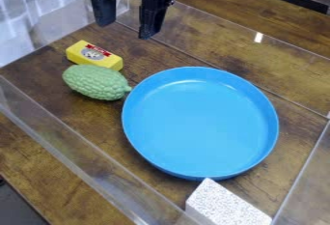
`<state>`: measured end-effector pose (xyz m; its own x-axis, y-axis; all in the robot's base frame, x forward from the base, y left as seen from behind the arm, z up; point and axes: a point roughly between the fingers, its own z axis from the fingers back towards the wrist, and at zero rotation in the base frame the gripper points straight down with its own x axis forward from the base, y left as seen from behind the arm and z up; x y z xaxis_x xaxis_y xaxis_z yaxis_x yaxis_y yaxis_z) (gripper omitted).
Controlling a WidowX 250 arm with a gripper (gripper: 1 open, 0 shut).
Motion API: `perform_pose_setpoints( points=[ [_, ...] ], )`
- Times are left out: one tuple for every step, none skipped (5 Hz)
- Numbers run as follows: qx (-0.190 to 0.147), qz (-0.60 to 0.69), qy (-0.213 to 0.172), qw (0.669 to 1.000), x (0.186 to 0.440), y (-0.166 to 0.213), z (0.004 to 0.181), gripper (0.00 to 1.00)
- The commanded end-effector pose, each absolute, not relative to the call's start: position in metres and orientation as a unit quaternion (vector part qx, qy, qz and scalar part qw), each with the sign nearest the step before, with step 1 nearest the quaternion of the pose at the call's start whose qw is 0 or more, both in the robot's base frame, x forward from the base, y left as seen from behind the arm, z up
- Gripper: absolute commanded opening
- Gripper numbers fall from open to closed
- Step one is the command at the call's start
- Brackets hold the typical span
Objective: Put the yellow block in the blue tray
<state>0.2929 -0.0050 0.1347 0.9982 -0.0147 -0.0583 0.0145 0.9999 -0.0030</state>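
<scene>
I can read no text, number or brand anywhere from here. The only sign I find is a round red-and-white mark on the top face of the yellow block; it is too small and blurred for me to tell whether it carries letters or a picture. Nothing else in view shows a label or marking that I can make out.

Bright, even overhead light, soft shadows, white glare on the clear walls, slightly blurred.
</scene>
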Motion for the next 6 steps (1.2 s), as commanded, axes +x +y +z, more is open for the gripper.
perform_pose_setpoints(
  points=[
    [0.001, -0.042, 0.039, 0.998, 0.292, -0.003, 0.129, 1.0],
    [0.005, -0.091, 0.05, 0.995, 0.292, 0.002, 0.123, 1.0],
    [0.006, -0.117, 0.058, 0.991, 0.292, 0.003, 0.118, 1.0],
    [0.007, -0.144, 0.066, 0.987, 0.292, 0.004, 0.113, 1.0],
    [0.009, -0.18, 0.074, 0.981, 0.293, 0.008, 0.109, 1.0],
    [0.011, -0.21, 0.081, 0.974, 0.293, 0.011, 0.105, 1.0]
  ],
)
